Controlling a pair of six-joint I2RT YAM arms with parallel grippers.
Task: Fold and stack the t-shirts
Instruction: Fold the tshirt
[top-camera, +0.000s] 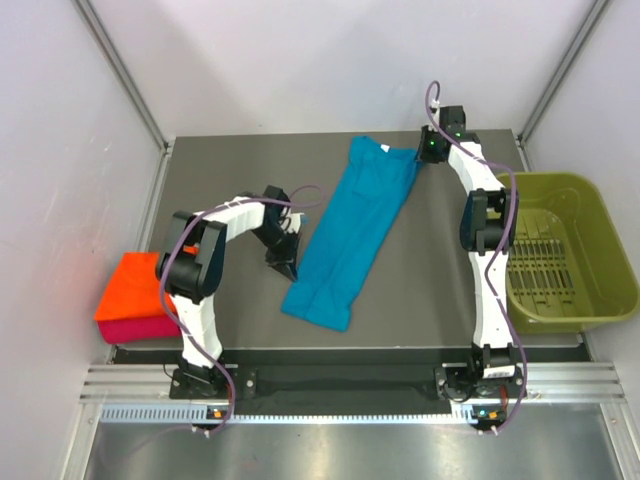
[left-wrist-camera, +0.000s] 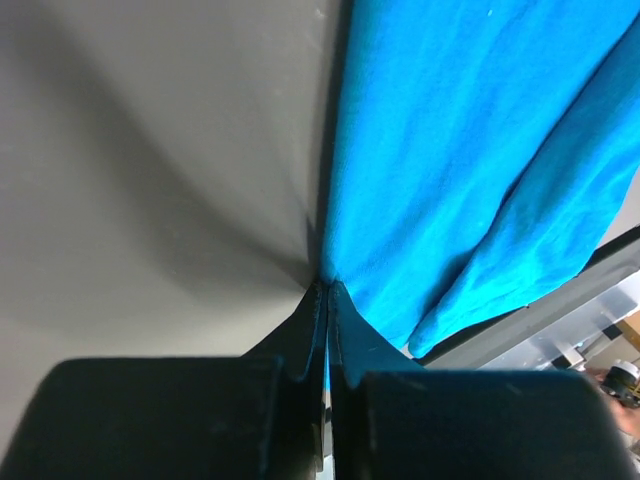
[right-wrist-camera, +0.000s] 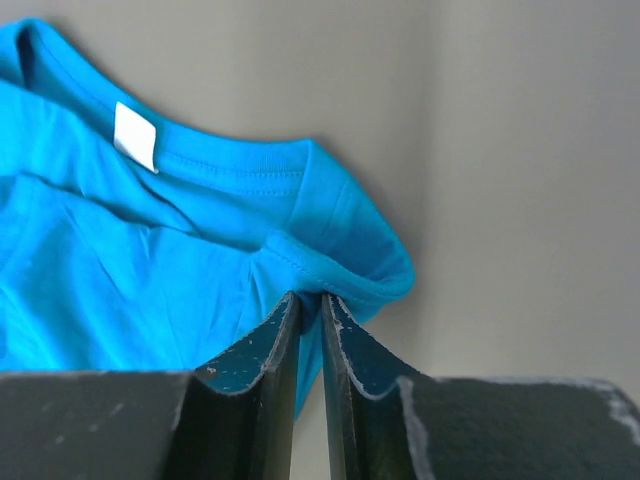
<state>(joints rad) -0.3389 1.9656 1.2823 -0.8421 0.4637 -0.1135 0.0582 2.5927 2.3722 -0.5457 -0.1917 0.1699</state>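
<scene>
The teal-blue t-shirt (top-camera: 355, 228) lies folded lengthwise in a long strip across the middle of the table, neck end far. My left gripper (top-camera: 293, 262) is shut just beside its left edge near the hem; the left wrist view shows cloth (left-wrist-camera: 440, 150) next to the closed jaws (left-wrist-camera: 327, 290). My right gripper (top-camera: 425, 160) is shut on the shoulder corner by the neck; the right wrist view shows the t-shirt (right-wrist-camera: 130, 270), its white neck label (right-wrist-camera: 135, 135) and the gripper (right-wrist-camera: 310, 300) on it. The orange t-shirt (top-camera: 135, 285) lies folded on the magenta-pink one (top-camera: 135, 328) at the table's left edge.
An olive-green plastic basket (top-camera: 555, 250) stands at the right side of the table, beside the right arm. The dark table (top-camera: 240, 170) has metal frame posts at its far corners and a rail along the near edge.
</scene>
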